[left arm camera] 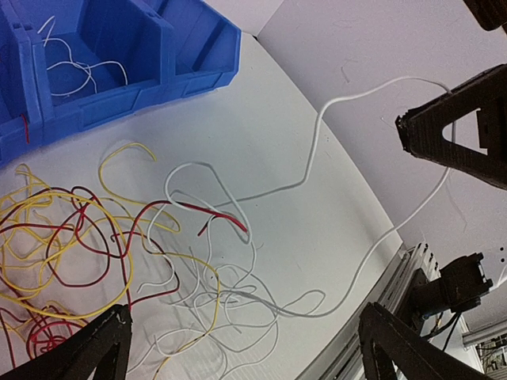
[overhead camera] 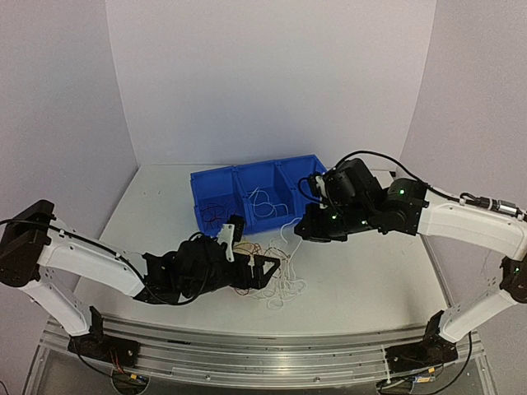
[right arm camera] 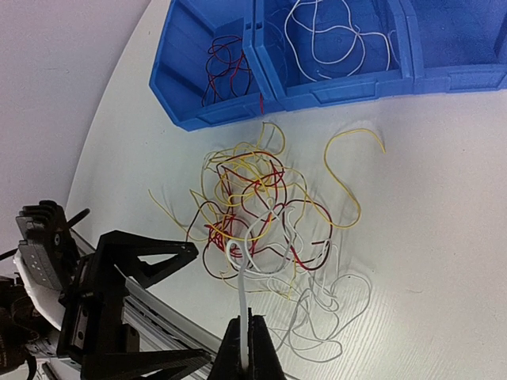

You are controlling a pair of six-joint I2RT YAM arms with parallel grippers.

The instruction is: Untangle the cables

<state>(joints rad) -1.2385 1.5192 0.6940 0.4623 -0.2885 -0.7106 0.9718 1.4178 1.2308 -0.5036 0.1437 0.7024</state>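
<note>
A tangle of thin white, dark red and yellow cables (overhead camera: pixel 272 276) lies on the table in front of the blue bin (overhead camera: pixel 235 169). It also shows in the right wrist view (right arm camera: pixel 261 210) and the left wrist view (left arm camera: pixel 119 253). My right gripper (right arm camera: pixel 247 352) is shut on one white cable (right arm camera: pixel 242 293) and holds it raised above the tangle. That cable runs up to the right gripper (left arm camera: pixel 405 125) in the left wrist view (left arm camera: pixel 317 142). My left gripper (left arm camera: pixel 242 348) is open and empty, well above the tangle's left part.
The bin (right arm camera: pixel 356 87) has three compartments. The left one holds dark red cables (right arm camera: pixel 226 63), the middle one white cables (right arm camera: pixel 333 36). The table's near edge with its metal rail (left arm camera: pixel 404 277) lies close to the tangle. The left gripper (right arm camera: pixel 119 265) is beside the right one.
</note>
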